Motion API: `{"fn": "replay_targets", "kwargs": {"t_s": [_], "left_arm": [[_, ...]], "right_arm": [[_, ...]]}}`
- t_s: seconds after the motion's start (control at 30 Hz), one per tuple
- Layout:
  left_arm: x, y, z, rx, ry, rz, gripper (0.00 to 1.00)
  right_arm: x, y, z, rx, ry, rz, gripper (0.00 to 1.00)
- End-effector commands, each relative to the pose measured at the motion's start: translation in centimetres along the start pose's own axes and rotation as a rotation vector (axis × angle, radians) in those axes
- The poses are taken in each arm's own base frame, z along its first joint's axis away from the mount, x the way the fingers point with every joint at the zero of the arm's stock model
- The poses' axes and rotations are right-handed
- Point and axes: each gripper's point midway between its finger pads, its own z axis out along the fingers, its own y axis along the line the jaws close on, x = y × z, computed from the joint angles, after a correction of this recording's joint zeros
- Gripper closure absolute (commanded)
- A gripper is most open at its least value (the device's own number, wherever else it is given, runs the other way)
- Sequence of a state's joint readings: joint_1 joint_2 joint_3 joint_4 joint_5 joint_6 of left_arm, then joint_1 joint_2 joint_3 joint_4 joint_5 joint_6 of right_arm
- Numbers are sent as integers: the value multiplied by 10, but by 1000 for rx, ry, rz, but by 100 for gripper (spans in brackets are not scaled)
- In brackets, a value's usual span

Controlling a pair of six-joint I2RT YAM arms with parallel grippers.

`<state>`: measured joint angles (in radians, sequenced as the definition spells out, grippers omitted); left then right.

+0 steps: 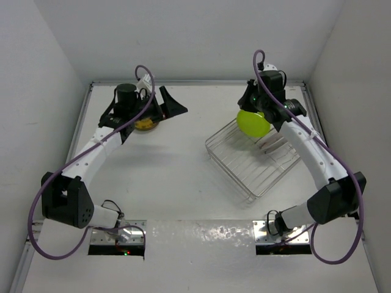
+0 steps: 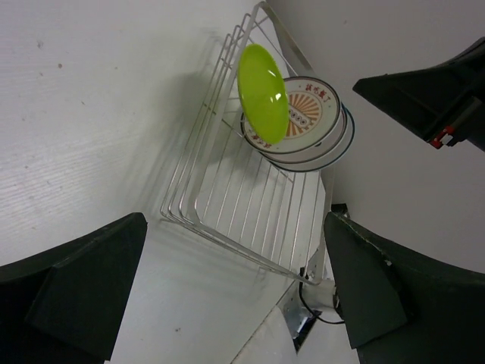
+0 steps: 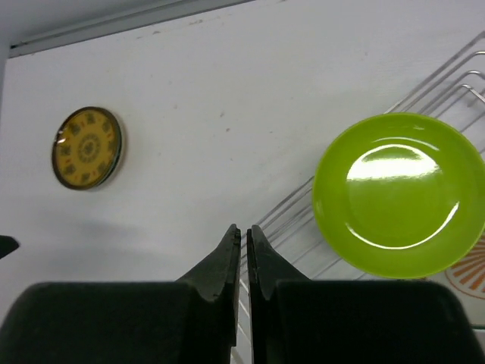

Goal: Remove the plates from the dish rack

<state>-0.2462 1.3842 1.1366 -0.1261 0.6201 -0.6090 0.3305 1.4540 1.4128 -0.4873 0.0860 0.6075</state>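
Standing on edge: the glossy lime-green round plate (image 3: 398, 193), a shallow dish with bright highlights across its face, is at the far end of the rack, just in front of the other plates there. Nothing has hold of it.
Rack: the rectangular basket of thin silver wire (image 1: 244, 177) has parallel rods for a floor and raised open sides. It sits askew on the right half of the table.
Behind the green plate: a white round plate with an orange rayed centre and a patterned ring (image 2: 307, 114) leans in the rack's end. More rims show behind it, the outermost dark-edged; I cannot tell how many.
Out of the rack: a yellow-orange round plate with a speckled pattern and a dark rim (image 3: 87, 148) lies on the table at the far left. It is well apart from the rack and, from overhead, partly under the left gripper.
Right gripper (image 3: 244, 231): its matte black wedge fingers are pressed together with only a hairline between them, and they hold nothing. It hangs over the rack's far end beside the green plate; whether it touches the plate I cannot tell.
Left gripper (image 2: 235, 227): its blunt black fingers are spread as wide as they go, empty, above the far left of the table.
Table: a matte white top (image 1: 183, 183) with a faint grain and a few small dark specks.
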Motion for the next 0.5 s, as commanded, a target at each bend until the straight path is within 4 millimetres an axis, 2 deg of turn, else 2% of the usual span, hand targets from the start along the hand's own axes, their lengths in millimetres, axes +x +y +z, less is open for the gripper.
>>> {"fn": "replay_targets", "kwargs": {"t_s": [0.0,0.03,0.07,0.1,0.13,0.17,0.23,0.27,0.3,0.33,0.37,0.4,0.47], "left_arm": [[-19,-8,-7,-4,-79,46,0],[-18,-5,-7,-17,-79,52,0],[-18,-5,-7,-18,-78,53,0],[-15,-3,-7,-24,-70,52,0],[-14,-2,-8,-29,-65,56,0],[-14,-3,-11,-31,-64,64,0],[-11,1,-17,-72,-66,77,0],[-13,8,-21,-119,-87,84,0],[-8,17,-24,-159,-76,86,0],[-7,22,-30,-195,-86,103,0],[-8,19,-32,-193,-94,107,0],[-2,23,-34,-204,-77,122,0],[2,25,-39,-218,-58,142,0]], "right_arm": [[-16,-16,-4,63,-70,-15,94],[-13,-20,-1,77,-58,-14,86],[-16,-23,-1,84,-62,-20,70],[-13,-30,2,111,-41,-22,31],[-13,-35,4,128,-27,-23,30],[-22,-47,3,152,-30,-5,30],[-8,-73,8,218,53,62,28],[4,-78,10,228,83,94,28],[9,-81,12,238,85,107,27],[16,-86,15,242,67,125,12],[28,-87,15,238,93,130,12],[26,-84,17,215,74,132,1],[28,-81,22,178,97,71,1]]}}
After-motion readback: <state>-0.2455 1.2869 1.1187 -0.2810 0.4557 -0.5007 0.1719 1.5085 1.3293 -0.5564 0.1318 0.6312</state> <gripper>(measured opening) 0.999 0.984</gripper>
